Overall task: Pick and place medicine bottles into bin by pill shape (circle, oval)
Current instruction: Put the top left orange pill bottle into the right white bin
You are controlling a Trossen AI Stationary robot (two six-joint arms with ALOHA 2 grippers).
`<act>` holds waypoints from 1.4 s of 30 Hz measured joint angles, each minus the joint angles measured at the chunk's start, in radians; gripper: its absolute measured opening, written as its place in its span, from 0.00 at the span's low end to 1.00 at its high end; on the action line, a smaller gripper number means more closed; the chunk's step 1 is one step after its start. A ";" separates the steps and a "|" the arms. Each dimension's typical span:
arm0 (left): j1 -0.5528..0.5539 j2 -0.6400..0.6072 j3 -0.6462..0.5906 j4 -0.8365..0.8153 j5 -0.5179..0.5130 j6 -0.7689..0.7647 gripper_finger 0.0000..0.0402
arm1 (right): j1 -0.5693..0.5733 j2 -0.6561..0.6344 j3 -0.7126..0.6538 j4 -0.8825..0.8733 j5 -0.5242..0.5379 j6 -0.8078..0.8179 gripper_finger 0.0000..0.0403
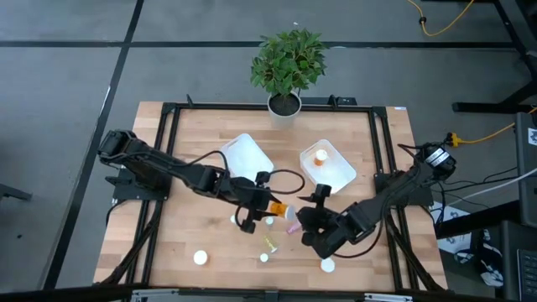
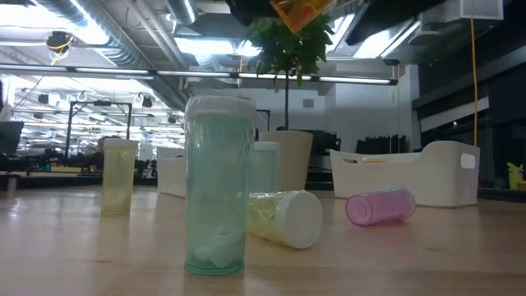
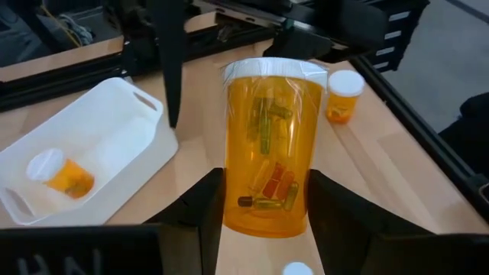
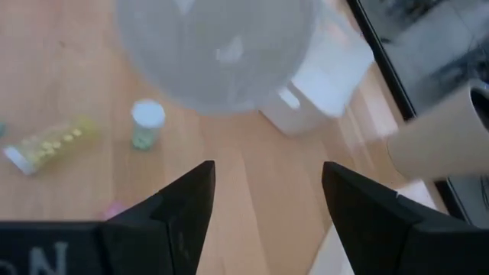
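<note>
left fingers (image 3: 263, 206) gripping orange bottle (image 3: 269, 145) | right fingers (image 4: 267, 206) apart, empty

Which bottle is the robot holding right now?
Find the potted plant at the table's far edge, then come toward the middle. The left gripper holds an orange bottle above the wood. Its neighbours lie or stand on the table; only this one is lifted.

Two dark jointed arms, black cables

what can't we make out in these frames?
- Pills in the teal bottle: low view, blurred through the plastic, shape unclear.
- Left gripper on the orange bottle: cut off at the low view's top edge.
- Right gripper: its wrist view is blocked by a blurred white round shape.
</note>
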 joint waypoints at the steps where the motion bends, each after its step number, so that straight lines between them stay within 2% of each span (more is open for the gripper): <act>1: -0.003 0.000 0.000 0.000 0.001 0.000 0.37 | 0.000 0.000 0.000 0.026 0.000 -0.036 0.60; 9: -0.012 0.000 0.000 0.000 0.001 0.001 0.37 | 0.000 0.000 0.001 0.210 -0.018 -0.257 0.60; 17: -0.011 0.000 0.000 0.001 0.004 0.003 0.37 | 0.000 0.000 0.001 0.317 -0.035 -0.393 0.60; 25: -0.011 0.000 0.000 0.000 0.003 0.002 0.37 | 0.000 0.000 0.001 0.329 -0.034 -0.397 0.59; 32: -0.011 0.000 0.000 0.001 0.005 0.003 0.37 | 0.000 0.000 0.001 0.345 -0.033 -0.412 0.49; 42: -0.012 0.000 0.000 0.001 0.002 0.036 0.39 | 0.000 0.000 0.001 0.345 -0.032 -0.415 0.52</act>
